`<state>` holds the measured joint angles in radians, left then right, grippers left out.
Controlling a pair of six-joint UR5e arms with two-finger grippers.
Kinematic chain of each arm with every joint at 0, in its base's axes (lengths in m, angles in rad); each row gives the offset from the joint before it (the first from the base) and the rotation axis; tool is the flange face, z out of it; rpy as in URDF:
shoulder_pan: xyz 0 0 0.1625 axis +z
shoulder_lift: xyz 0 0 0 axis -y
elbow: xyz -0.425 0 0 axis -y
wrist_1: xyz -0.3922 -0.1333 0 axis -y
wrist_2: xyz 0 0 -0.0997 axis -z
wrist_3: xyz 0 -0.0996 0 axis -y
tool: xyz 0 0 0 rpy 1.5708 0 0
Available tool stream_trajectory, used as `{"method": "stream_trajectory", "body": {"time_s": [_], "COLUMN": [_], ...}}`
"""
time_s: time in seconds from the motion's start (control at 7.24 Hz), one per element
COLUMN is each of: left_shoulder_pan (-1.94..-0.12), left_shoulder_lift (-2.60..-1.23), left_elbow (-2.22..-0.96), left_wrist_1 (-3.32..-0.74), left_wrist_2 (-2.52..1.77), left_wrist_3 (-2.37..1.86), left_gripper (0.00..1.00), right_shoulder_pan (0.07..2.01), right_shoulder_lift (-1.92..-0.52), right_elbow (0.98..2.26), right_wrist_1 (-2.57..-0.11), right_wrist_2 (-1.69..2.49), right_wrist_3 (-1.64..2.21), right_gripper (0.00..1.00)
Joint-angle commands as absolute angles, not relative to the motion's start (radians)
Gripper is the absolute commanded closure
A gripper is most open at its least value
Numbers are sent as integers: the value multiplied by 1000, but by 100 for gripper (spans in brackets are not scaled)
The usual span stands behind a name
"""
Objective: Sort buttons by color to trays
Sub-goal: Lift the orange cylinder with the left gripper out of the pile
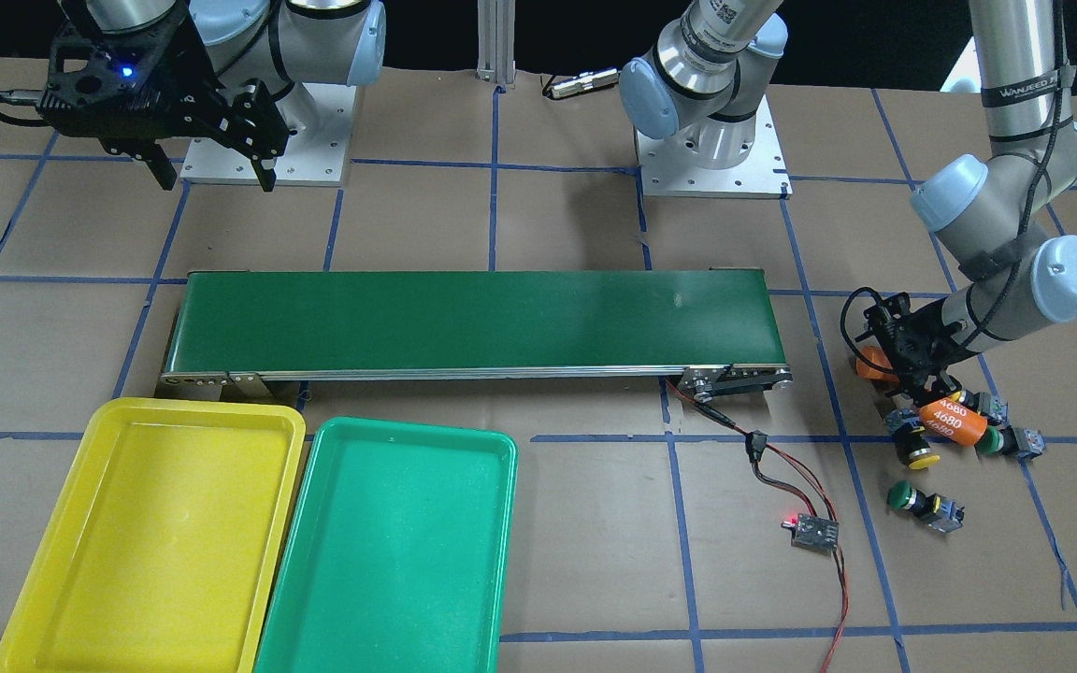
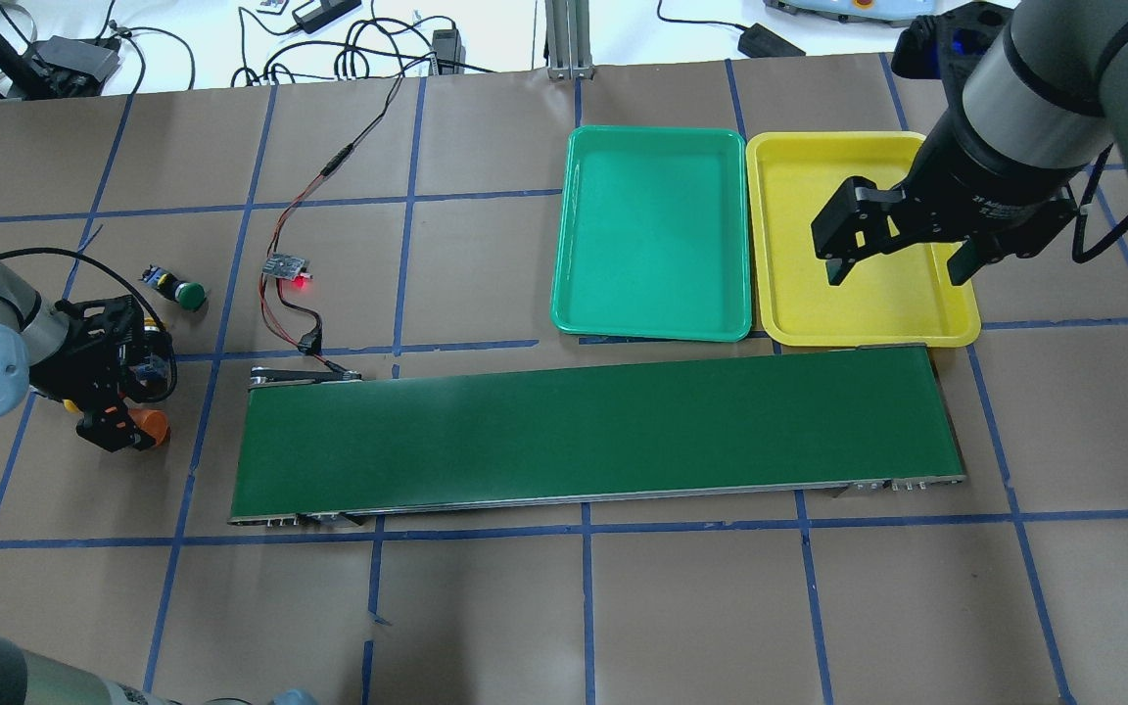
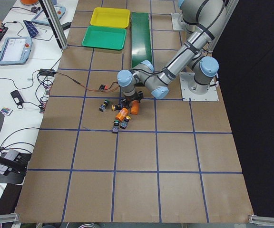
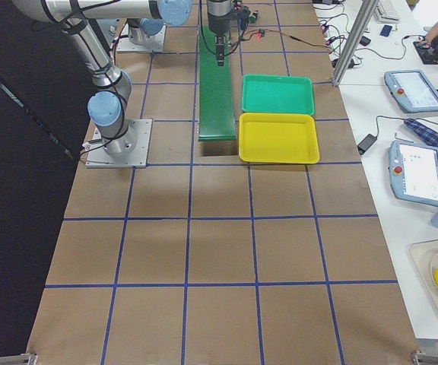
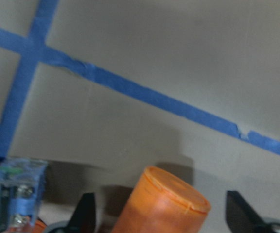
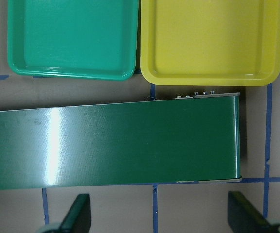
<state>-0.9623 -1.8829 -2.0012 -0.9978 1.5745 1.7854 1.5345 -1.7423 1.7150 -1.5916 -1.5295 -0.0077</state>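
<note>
A long dark-green conveyor belt [image 1: 473, 322] lay across the middle of the desk. Toward the desk's end on the robot's left sat an orange cylinder marked 4680 [image 1: 952, 422], a second orange cylinder [image 1: 866, 363] and a small board [image 1: 814, 533] with a red light, wired to the belt.

orange cyl. [image 1: 954, 422] lying across btn cluster [image 1: 918, 451], second cyl. [image 5: 164, 204] inside left pincer [image 5: 162, 216], lone green btn [image 1: 912, 500] well apart

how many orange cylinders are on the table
2. The cylinder marked 4680 lies among the buttons; the other cylinder sits between the left gripper's open fingers. More may hide under that arm.
</note>
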Motion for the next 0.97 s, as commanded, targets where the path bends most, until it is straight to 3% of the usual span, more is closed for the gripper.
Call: {"method": "stream_trajectory", "body": {"time_s": [0.0,0.41,0.83], "left_shoulder_pan": [-963,-1020,-1343], "left_shoulder_lift": [-1868,-1755,-1587], "left_elbow": [-2000,-1987,-2011], "left_wrist_1": [-996,-1057,-1178], "left_wrist_2": [1559,1522,1514], "left_wrist_3": [1784,1665,1504], "left_gripper": [100,100,100], "right_shoulder_pan": [1534,1532,1534], "right_shoulder_lift": [-1744,-1741,-1743], "right_elbow": [1717,1718,1718], "right_wrist_1": [-1591,-1592,-1592], "right_wrist_2": [-1529,-1529,-1528], "right_wrist_3": [-8,-11,-8], "right_gripper": [0,0,0]}}
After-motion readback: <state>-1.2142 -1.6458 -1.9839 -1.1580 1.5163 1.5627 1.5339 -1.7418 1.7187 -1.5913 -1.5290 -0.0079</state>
